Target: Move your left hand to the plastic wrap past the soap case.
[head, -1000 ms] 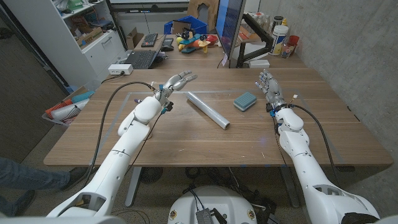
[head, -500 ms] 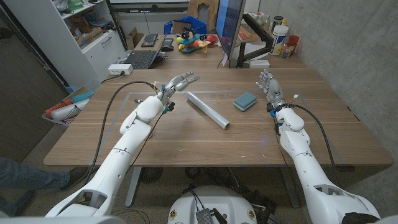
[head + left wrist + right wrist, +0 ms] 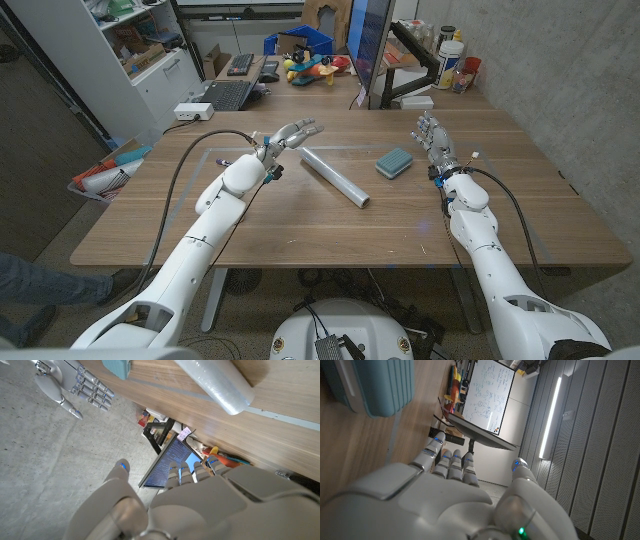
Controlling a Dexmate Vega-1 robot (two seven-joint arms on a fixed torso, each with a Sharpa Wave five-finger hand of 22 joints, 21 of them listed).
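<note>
Over table [image 3: 300, 215], left hand [image 3: 290, 134] nearer plastic wrap [image 3: 335, 177]

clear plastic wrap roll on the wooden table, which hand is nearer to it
Left. The left hand hovers with open fingers beside the far end of the clear plastic wrap roll, not touching it. The right hand stands beyond the teal ribbed soap case, farther off.

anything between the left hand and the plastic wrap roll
Nothing: in the head view only bare wood separates the left hand from the plastic wrap.

Left robot hand [image 3: 288, 135] hovers (fingers spread).
</note>
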